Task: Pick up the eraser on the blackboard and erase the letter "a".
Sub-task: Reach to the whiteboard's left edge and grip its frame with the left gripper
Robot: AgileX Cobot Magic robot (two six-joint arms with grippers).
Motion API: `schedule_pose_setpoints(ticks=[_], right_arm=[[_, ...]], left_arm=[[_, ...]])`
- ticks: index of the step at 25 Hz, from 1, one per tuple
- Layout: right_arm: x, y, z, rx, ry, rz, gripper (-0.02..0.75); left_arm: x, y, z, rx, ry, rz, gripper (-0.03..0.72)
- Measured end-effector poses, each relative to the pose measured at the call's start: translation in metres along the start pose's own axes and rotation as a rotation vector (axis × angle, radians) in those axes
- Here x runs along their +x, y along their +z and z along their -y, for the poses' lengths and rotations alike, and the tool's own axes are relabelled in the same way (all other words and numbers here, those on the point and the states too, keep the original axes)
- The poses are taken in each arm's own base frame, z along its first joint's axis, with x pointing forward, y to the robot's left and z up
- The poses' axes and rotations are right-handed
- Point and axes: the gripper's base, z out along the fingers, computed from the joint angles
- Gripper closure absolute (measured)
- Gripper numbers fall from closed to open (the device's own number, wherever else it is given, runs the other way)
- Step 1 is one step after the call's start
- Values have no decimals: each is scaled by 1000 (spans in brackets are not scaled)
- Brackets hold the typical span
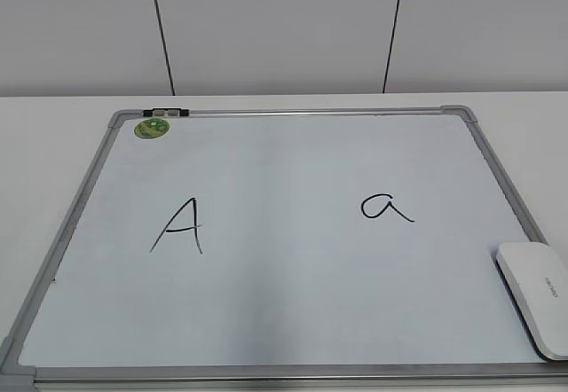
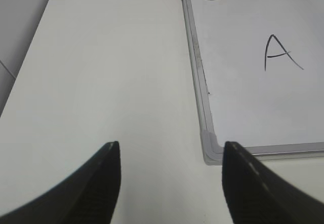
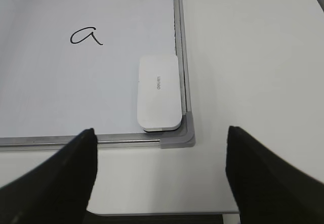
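Note:
The blackboard (image 1: 293, 157) is a white board with a silver-grey frame, lying flat on the white table. The white eraser (image 1: 538, 294) lies in its near right corner; it also shows in the right wrist view (image 3: 159, 92). The letter "a" (image 1: 384, 207) is on the board's right half, also in the right wrist view (image 3: 86, 35). My right gripper (image 3: 161, 155) is open and empty, over the table just in front of the board's near right corner. My left gripper (image 2: 171, 168) is open and empty, over the table beside the board's near left corner (image 2: 211, 150). Neither gripper shows in the exterior view.
A capital "A" (image 1: 180, 225) is on the board's left half. A round green sticker (image 1: 152, 129) and a small black-and-grey clip (image 1: 166, 111) sit at the far left corner. A grey wall stands behind the table. The table's near edge (image 3: 167, 215) lies under my right gripper.

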Motion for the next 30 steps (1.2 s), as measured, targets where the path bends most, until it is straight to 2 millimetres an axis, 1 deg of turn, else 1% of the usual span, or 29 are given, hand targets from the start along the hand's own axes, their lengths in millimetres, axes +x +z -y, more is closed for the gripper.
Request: schedule_pose_setpoints(ticks=[4, 7, 10, 16, 20, 26, 30], right_arm=[[0, 0, 0, 0, 0, 0, 150], [0, 0, 0, 0, 0, 0, 150], [0, 0, 0, 0, 0, 0, 150], [0, 0, 0, 0, 0, 2, 150], [0, 0, 0, 0, 0, 2, 150], [0, 0, 0, 0, 0, 2, 150], [0, 0, 0, 0, 0, 2, 150]], left_arm=[[-4, -2, 0, -1, 0, 11, 227], [-18, -6, -1, -3, 0, 51, 227], [-37, 0, -2, -7, -1, 99, 227], [-72, 30, -5, -16, -6, 174, 227], [-90, 53, -7, -20, -8, 195, 227], [-106, 91, -10, -24, -11, 178, 227], [-109, 121, -9, -12, -8, 113, 227]])
